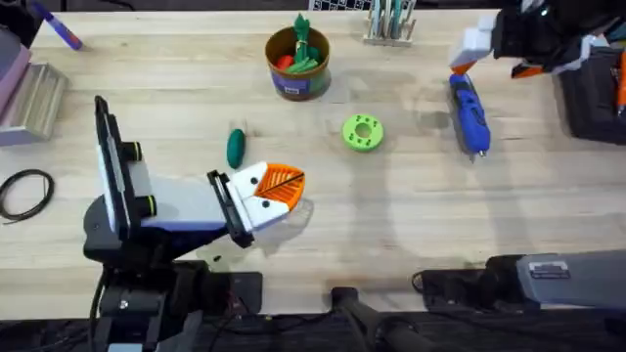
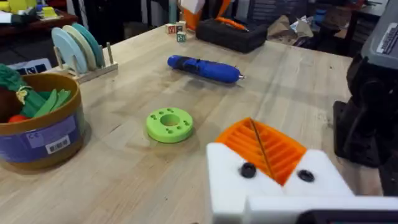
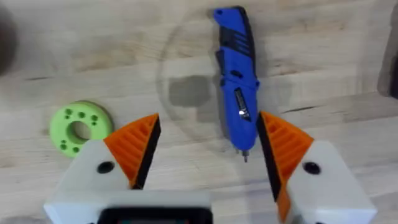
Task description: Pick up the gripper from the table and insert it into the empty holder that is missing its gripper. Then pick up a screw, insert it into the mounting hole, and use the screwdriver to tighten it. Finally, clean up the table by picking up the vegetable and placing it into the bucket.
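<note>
Near the table's (image 1: 411,225) front edge, left of centre, left gripper (image 1: 277,192) held raised, its two orange ribbed pads pressed together with nothing between them. At the far right, above the blue screwdriver (image 1: 469,113), right gripper (image 3: 208,149) with its orange pads spread wide apart, holding nothing; from its wrist camera, screwdriver (image 3: 237,74) lying flat on the wood between and just beyond the pads, dark tip nearest them. Between the two arms, a green round disc with holes (image 1: 362,132), near the screwdriver. At the far middle, the bucket (image 1: 298,65) upright, brown-gold rim, toy vegetables sticking out. On the wood between bucket and left gripper, apart from both, a small dark green vegetable (image 1: 236,148)
</note>
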`<action>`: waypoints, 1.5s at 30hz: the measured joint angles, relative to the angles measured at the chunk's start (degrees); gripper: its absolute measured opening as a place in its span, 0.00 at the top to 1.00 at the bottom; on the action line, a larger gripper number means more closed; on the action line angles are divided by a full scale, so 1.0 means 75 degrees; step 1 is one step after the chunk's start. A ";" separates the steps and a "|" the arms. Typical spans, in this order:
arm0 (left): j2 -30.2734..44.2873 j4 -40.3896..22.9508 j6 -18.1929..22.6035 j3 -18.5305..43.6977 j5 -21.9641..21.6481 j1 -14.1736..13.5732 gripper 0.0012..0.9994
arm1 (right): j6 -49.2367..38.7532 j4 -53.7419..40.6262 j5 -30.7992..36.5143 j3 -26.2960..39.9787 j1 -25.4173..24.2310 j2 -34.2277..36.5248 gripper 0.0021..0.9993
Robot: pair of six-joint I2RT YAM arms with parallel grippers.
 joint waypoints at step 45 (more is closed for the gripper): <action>0.0000 0.0000 0.0000 0.0000 0.0000 0.0000 0.99 | -0.2630 0.1317 -0.0569 0.0175 -0.1201 0.3451 0.02</action>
